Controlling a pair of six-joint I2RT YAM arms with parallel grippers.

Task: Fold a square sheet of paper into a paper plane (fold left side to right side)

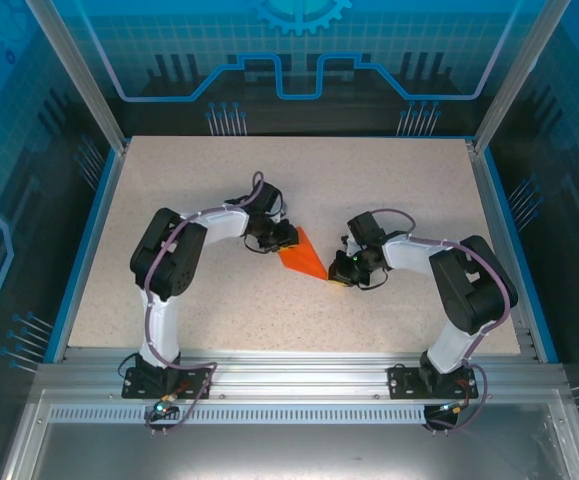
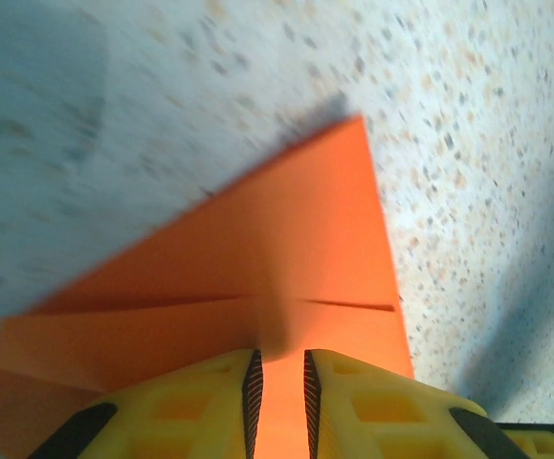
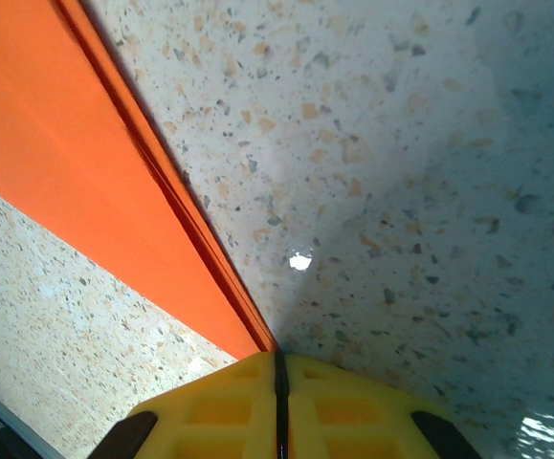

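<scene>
Top external: paper plane (image 1: 304, 257) lay mid-table (image 1: 219, 180), left gripper (image 1: 277, 238) at its wide end, right gripper (image 1: 341, 272) at its tip. Left wrist: yellow fingers (image 2: 190, 406) stood a slit apart, orange paper showing between them; grip unclear. Right wrist: jaws closed, pinching the plane's point.

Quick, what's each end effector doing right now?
Left end effector: slightly open, paper in the gap, grip unclear.
Right end effector: closed on the paper's tip.

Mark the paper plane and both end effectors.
paper plane (image 1: 305, 256), top view, its middle.
left end effector (image 2: 279, 375), left wrist view, between its fingertips.
right end effector (image 3: 279, 368), right wrist view, between shut fingertips.
</scene>
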